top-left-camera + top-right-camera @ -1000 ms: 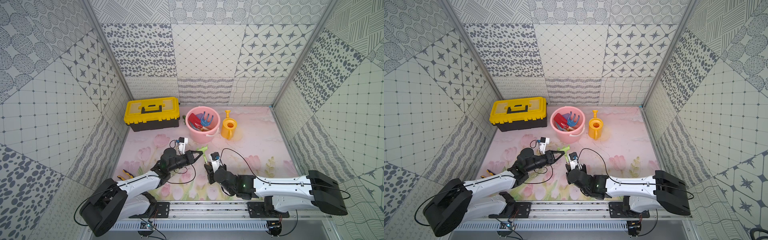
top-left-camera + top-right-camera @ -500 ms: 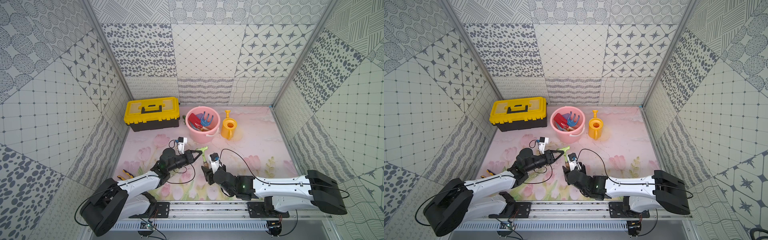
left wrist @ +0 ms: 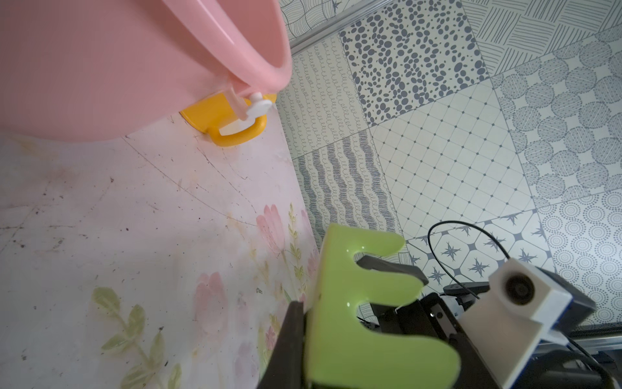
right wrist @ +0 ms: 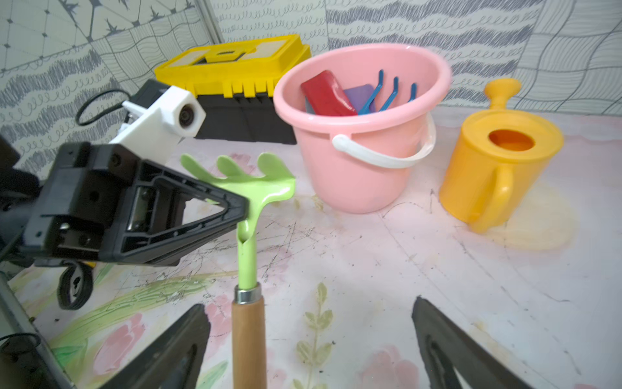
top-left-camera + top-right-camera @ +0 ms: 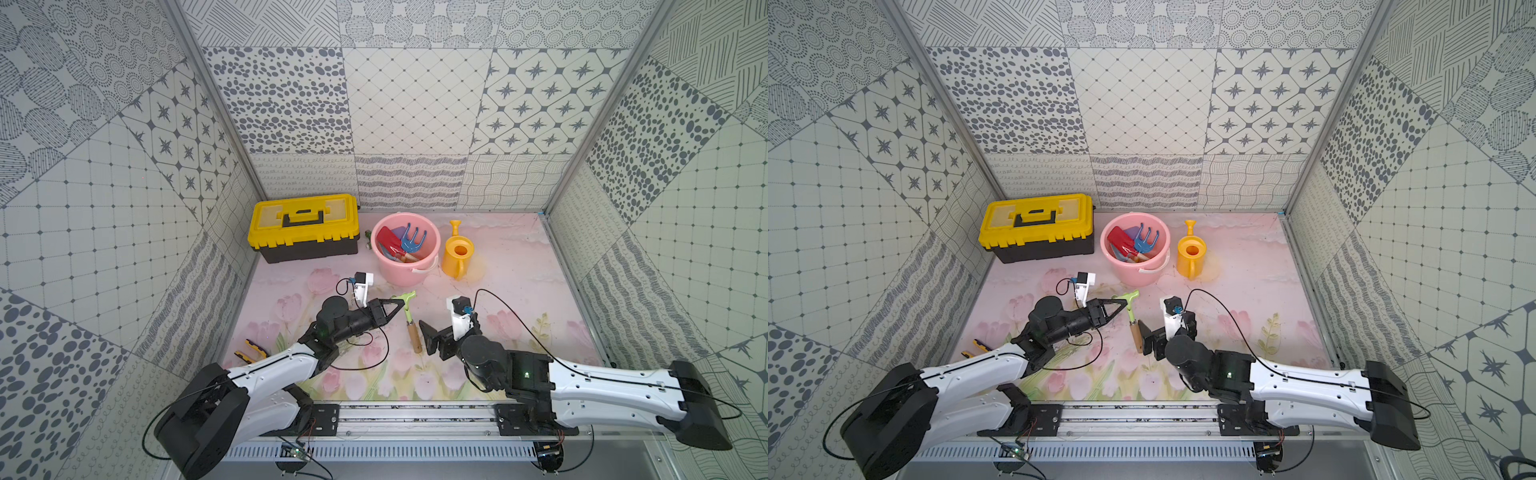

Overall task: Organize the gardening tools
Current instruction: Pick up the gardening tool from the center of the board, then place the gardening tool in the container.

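Grip on the green rake (image 5: pixel 413 336) lies with the left gripper (image 5: pixel 400 306), whose jaws are pinched together on the green neck just under the tined head. In the left wrist view the head sits right against the dark fingers (image 3: pixel 286 347). The rake is in the middle of the flowered table (image 5: pixel 519 299), with its head toward the far side and its wooden handle pointing near. Whether the handle's end rests on the table I cannot tell. The right gripper (image 4: pixel 309 343) has its jaws wide apart. Its fingers (image 4: pixel 168 350) have drawn back to the right of the handle, and the handle runs closer to the finger on the scene's left.

Just beyond the rake head stands the pink bucket (image 5: pixel 401 274), its white bail hanging down the near wall. Inside it lean the red spade (image 5: pixel 390 241), the purple scoop (image 5: pixel 400 231) and the blue fork (image 5: pixel 413 241).

The yellow watering can (image 5: pixel 457 257) stands just right of the bucket, its handle turned toward the near side. The closed yellow-and-black toolbox (image 5: pixel 303 226) sits to the bucket's left, at the far-left corner. A small dark thing lies between toolbox and bucket, too small to make out.

The pliers (image 5: pixel 249 352) lie at the near left, partly behind the left arm and well apart from the rake.
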You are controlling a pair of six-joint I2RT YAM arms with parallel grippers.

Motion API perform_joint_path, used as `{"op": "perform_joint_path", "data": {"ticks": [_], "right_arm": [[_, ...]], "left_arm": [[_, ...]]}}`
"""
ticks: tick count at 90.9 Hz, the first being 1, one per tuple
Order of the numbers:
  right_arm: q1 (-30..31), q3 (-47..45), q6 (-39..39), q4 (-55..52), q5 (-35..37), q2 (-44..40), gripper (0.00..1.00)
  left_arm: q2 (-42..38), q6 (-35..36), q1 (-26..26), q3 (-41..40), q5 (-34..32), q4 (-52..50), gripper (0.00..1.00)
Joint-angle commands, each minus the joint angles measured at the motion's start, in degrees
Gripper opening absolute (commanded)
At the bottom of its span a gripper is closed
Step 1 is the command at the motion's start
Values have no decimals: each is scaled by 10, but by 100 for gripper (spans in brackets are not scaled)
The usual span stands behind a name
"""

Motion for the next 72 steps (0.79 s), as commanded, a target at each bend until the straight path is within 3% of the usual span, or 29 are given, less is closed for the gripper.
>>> {"op": "perform_joint_path", "data": {"ticks": [1, 21, 41, 58, 72], "right_arm": [[-47, -24, -49, -29, 3, -64, 97], [-159, -47, -41, -72, -40, -143, 97], [-167, -65, -12, -115, -35, -177, 97], [-167, -59, 0, -130, -50, -180, 97], [-167, -58, 4, -131, -56, -172, 97]], "left_arm": [[-27, 52, 7, 32, -4, -11, 0], [-49, 115, 6, 122, -52, -118, 0], [-34, 208, 1, 286, -118, -260, 0], [78, 383, 9, 500, -153, -403, 0], [184, 456, 36, 626, -131, -409, 0]]}}
